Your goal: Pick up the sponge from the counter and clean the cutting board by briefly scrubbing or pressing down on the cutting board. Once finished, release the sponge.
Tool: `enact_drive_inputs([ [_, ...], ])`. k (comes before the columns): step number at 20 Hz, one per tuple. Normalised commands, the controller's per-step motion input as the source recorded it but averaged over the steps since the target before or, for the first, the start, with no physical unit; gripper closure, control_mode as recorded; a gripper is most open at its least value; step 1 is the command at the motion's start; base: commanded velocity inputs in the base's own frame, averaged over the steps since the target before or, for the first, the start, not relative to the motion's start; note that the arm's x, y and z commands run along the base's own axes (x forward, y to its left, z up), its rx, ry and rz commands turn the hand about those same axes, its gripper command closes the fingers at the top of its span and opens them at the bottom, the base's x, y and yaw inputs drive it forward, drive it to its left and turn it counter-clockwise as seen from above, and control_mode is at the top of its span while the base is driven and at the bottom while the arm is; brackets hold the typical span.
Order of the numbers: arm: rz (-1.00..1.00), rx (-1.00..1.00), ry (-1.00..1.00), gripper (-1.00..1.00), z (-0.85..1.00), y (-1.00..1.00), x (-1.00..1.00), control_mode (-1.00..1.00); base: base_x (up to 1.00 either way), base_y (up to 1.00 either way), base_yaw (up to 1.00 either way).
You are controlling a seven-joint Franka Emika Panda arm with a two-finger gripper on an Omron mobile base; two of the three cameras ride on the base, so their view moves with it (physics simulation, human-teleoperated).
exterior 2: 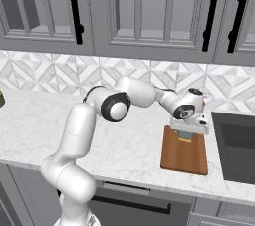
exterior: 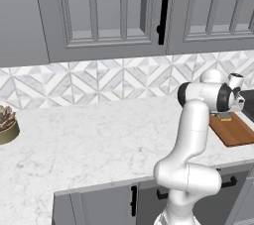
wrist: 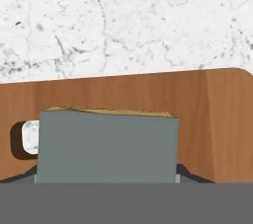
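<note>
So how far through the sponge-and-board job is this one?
Pickup looks done: the sponge sits at the gripper, low over the cutting board. Scrubbing or pressing seems under way, though actual contact isn't clear. Releasing the sponge is still left.

In the hand view the sponge (wrist: 107,145) blocks pretty much all of the gripper (wrist: 106,181); just dark slivers peek out at its lower corners, so whether the fingers actually clamp it is anyone's guess. The cutting board (wrist: 207,119) runs off the left and right edges. In the left base view, the arm covers the board's (exterior: 237,132) left part, and the sponge (exterior: 224,116) is probably that tiny blob.
</note>
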Motion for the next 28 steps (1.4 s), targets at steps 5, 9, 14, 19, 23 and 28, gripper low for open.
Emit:
enact_drive_inputs([
  [5, 0.00, 0.00, 0.02, 1.00, -0.97, -0.16, -0.09, -1.00, 0.00, 0.00, 0.00],
  [9, 0.00, 0.00, 0.00, 1.00, -0.34, -0.36, -0.03, -1.00, 0.00, 0.00, 0.00],
  [14, 0.00, 0.00, 0.00, 1.00, -0.14, -0.57, -0.01, -1.00, 0.00, 0.00, 0.00],
  [19, 0.00, 0.00, 0.00, 1.00, -0.65, -0.39, -0.06, -1.00, 0.00, 0.00, 0.00],
  [23, 0.00, 0.00, 0.00, 1.00, -1.00, -0.21, -0.26, -1.00, 0.00, 0.00, 0.00],
  [28, 0.00, 0.01, 0.00, 1.00, -0.77, -0.31, -0.48, -1.00, 0.00, 0.00, 0.00],
])
